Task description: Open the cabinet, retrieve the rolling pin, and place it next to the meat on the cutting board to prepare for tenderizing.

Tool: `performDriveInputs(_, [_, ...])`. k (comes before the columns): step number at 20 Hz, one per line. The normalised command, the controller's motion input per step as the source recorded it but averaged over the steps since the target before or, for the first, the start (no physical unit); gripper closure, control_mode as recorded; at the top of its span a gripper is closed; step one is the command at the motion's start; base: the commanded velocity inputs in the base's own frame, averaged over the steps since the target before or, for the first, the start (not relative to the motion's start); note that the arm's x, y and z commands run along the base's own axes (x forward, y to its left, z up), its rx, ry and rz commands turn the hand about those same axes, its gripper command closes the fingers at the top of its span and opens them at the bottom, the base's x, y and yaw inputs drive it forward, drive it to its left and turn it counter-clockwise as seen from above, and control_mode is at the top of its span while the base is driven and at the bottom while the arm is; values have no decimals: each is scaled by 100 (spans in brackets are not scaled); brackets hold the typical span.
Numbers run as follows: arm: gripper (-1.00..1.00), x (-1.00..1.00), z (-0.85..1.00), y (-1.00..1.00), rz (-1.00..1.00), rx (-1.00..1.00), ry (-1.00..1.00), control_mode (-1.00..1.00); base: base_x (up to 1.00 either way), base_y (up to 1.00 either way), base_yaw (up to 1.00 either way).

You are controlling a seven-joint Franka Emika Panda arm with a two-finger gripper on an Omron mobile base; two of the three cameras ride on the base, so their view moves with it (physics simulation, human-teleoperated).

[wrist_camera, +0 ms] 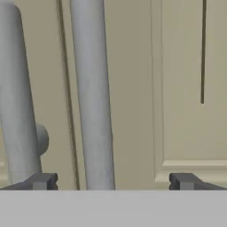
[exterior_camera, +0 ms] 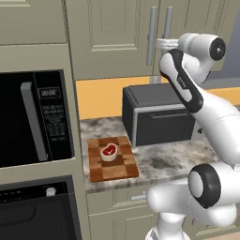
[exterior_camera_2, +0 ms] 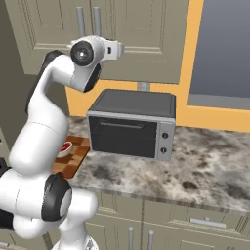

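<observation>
The beige wall cabinet [exterior_camera: 112,33] [exterior_camera_2: 146,39] has both doors shut, so the rolling pin is hidden. My gripper [wrist_camera: 114,181] is open, right up against the doors. The right-hand silver handle [wrist_camera: 94,102] stands between its fingertips, and the other handle [wrist_camera: 15,111] is just outside the left fingertip [wrist_camera: 43,181]. The base views show the hand [exterior_camera: 159,45] [exterior_camera_2: 117,49] raised at the handles' lower ends. The meat [exterior_camera: 108,151] [exterior_camera_2: 66,146] lies on the checkered cutting board [exterior_camera: 115,171] [exterior_camera_2: 78,149], on the counter well below the gripper.
A dark toaster oven [exterior_camera: 159,115] [exterior_camera_2: 132,124] stands on the marble counter [exterior_camera: 168,159] [exterior_camera_2: 205,161], right of the board. A black microwave [exterior_camera: 33,117] and an oven [exterior_camera: 37,211] fill the tall unit at the left. A window [exterior_camera_2: 219,49] is at the right.
</observation>
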Motion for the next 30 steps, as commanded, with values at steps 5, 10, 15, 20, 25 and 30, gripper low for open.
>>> performDriveInputs(5, [100, 59, 0, 0, 5, 0, 7, -100, 0, 0, 0])
performDriveInputs(10, [100, 46, -1, 4, 6, 0, 8, -100, 0, 0, 0])
performDriveInputs(15, [100, 8, 0, 0, 4, 0, 2, -100, 0, 0, 0])
performDriveInputs(20, [100, 27, 0, 9, 0, 0, 4, -100, 0, 0, 0])
performDriveInputs(25, [100, 0, 0, 3, 0, 0, 0, -100, 0, 0, 0])
performDriveInputs(30, [100, 6, 0, 4, 0, 0, 0, -100, 0, 0, 0])
